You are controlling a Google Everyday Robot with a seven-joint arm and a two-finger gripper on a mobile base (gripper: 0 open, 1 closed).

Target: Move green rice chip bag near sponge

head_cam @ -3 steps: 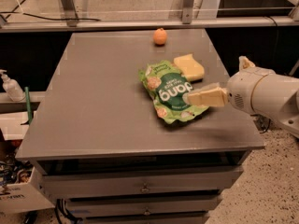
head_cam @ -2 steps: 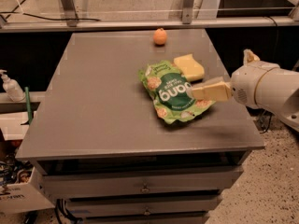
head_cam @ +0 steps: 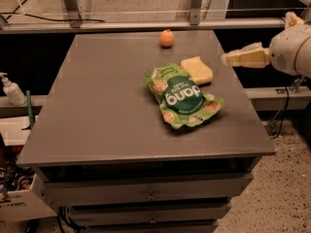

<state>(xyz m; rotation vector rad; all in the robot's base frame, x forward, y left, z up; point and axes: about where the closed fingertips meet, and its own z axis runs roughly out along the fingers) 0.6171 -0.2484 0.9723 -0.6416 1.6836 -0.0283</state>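
The green rice chip bag (head_cam: 183,97) lies flat on the grey table (head_cam: 97,106), right of centre, its dark "dang" label facing up. The pale yellow sponge (head_cam: 197,70) lies right beside the bag's upper right edge, touching or nearly touching it. My gripper (head_cam: 228,58) is at the right, raised above the table's right edge, clear of the bag and the sponge, and holds nothing. Its cream fingers (head_cam: 245,58) point left from the white arm (head_cam: 294,50).
A small round orange fruit (head_cam: 166,38) sits near the table's far edge. A white pump bottle (head_cam: 10,90) stands on a shelf at the left. Drawers run under the table front. A metal rail crosses behind the table.
My gripper has pulled back from over the bag's right edge, moving right and up, away from the table. The bag and the sponge stay in place.
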